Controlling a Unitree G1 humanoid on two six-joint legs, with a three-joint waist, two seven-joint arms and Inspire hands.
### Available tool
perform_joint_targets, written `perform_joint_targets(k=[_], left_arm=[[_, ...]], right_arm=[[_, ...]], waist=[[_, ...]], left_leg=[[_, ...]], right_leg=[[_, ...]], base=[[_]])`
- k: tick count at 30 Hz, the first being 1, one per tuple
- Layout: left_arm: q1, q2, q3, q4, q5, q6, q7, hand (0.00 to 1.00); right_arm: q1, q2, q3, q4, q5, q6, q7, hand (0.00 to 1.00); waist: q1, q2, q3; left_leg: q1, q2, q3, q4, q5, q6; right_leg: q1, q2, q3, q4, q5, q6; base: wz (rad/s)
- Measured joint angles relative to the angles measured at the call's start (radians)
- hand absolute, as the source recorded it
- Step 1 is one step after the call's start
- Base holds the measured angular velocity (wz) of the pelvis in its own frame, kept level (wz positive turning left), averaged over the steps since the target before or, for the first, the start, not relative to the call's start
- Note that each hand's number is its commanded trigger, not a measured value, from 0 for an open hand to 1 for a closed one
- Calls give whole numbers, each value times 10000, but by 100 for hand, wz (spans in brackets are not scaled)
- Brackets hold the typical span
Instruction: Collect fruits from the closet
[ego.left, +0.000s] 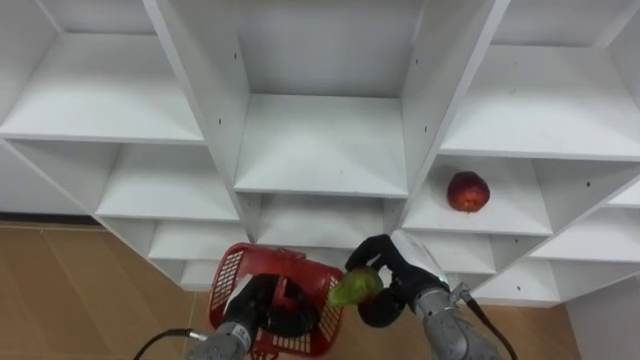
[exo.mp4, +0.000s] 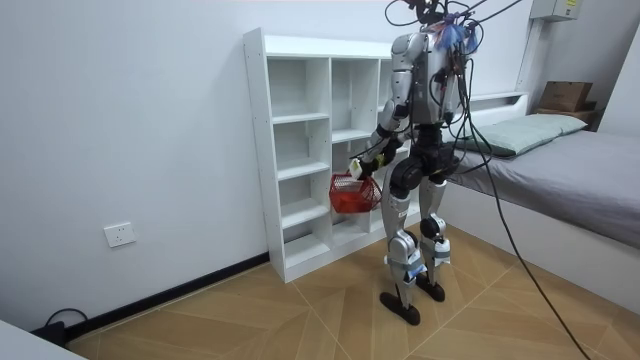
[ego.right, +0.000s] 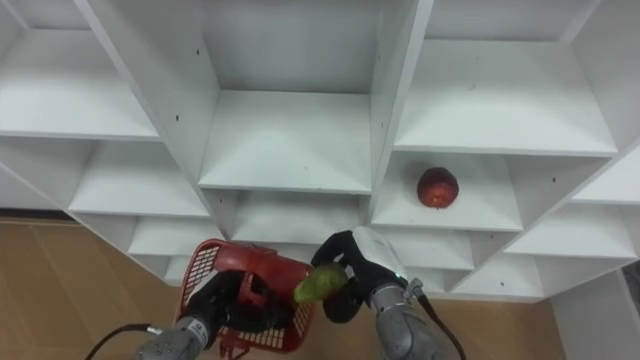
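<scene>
Robot stands close before white closet. Left robot hand curled round handle of red basket, held low and near shelves to receive. Right robot hand pinches green fruit at basket's right rim; drop judged next. Red apple uncollected, right compartment.

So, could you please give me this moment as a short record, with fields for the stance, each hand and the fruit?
stance: standing in front of the white shelf unit
left hand: curled on the handle of the red basket, held low before the shelves
right hand: closed on a green fruit at the basket's right rim
fruit on shelf: red apple, right column
basket contents: cannot tell
</scene>
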Motion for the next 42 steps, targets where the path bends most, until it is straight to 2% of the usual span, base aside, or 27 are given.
perform_joint_targets(k=[14, 24, 38, 40, 41, 42], left_arm=[[-369, 3, -584, 18, -79, -14, -412, 100], [-378, 126, -988, 48, -85, -20, -457, 100], [-388, 142, -1438, 102, -83, -17, -458, 100], [-388, 144, -1447, 102, -84, -17, -458, 100], [-388, 146, -1457, 102, -84, -17, -458, 100], [-388, 145, -1459, 102, -84, -17, -458, 100]], right_arm=[[-467, 111, 300, 1113, 438, 23, 26, 100], [-690, 109, 368, 1184, 812, 20, -7, 100], [-1052, 139, 390, 1868, 1466, 20, -22, 100], [-1052, 139, 391, 1868, 1502, 20, -22, 65], [-1052, 139, 391, 1868, 1502, 20, -22, 37], [-1053, 140, 392, 1868, 1503, 20, -22, 28]], waist=[[17, -42, 40], [3, 28, 144], [1, 21, 152], [1, 20, 152], [1, 20, 152], [1, 18, 154]], left_leg=[[-286, 8, -12, 91, 0, 0], [-395, 4, -20, 106, 0, 0], [-507, 3, -18, 144, 0, 0], [-507, 3, -18, 145, 1, 0], [-507, 3, -18, 146, 1, 0], [-507, 3, -18, 146, 1, 0]], right_leg=[[-258, -3, 18, 23, 12, -12], [-357, -21, -100, 53, 15, -16], [-501, -26, -98, 155, 15, -16], [-501, -27, -98, 157, 15, -15], [-500, -28, -98, 158, 15, -16], [-501, -28, -98, 159, 15, -16]], base=[[0], [0], [0], [0], [0], [0]])
